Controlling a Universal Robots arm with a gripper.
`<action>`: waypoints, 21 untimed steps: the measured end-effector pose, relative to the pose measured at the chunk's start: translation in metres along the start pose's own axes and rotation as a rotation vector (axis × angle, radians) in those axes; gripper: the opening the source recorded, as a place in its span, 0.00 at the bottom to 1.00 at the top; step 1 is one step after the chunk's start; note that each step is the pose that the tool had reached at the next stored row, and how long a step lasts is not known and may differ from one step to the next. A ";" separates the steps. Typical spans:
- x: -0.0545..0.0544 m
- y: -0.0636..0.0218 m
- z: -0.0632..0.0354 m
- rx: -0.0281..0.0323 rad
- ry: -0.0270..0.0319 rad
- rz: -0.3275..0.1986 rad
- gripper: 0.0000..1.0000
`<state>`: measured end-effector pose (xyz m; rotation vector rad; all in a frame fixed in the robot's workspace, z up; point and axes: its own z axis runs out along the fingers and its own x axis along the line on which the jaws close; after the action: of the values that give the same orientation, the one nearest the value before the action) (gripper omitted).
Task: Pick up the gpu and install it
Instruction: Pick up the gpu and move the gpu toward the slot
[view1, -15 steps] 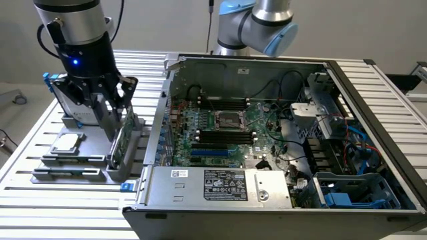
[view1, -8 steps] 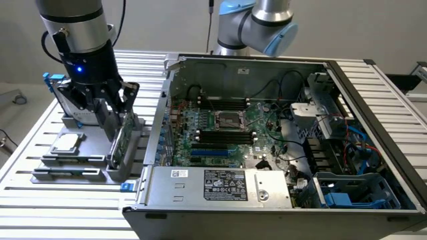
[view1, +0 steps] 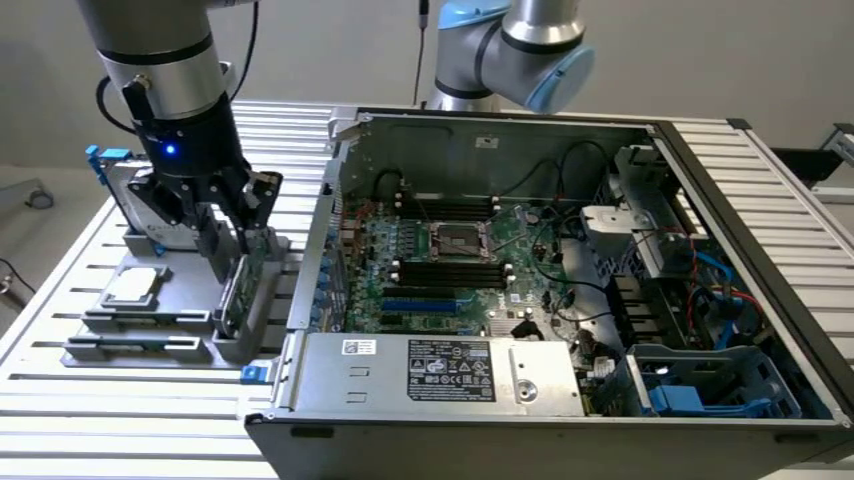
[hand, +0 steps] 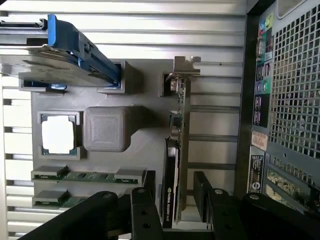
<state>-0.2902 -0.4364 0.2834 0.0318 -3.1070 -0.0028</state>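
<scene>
on the gray holder (view1: 134, 352), to the exterior view's left of the open computer case (view1: 494, 140), the gpu (view1: 238, 288) stands on its long edge, near the case wall. the gripper (view1: 234, 235) hangs over it with its fingers (hand: 142, 202) wide apart, one on each side of the card, not pressing it.

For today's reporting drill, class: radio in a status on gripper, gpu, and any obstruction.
Gripper open, straddling the gpu. It stands upright in the grey holder, not gripped. The hard drive and processor sit apart, not obstructing.
</scene>
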 end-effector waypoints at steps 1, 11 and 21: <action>0.001 0.0016 0.0019 0.0000 -0.0026 -0.001 0.44; 0.005 0.0058 0.0203 0.0001 -0.0061 -0.004 0.44; 0.003 0.0032 0.0384 0.0002 -0.0060 -0.004 0.44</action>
<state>-0.2945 -0.4332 0.2451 0.0384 -3.1130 -0.0027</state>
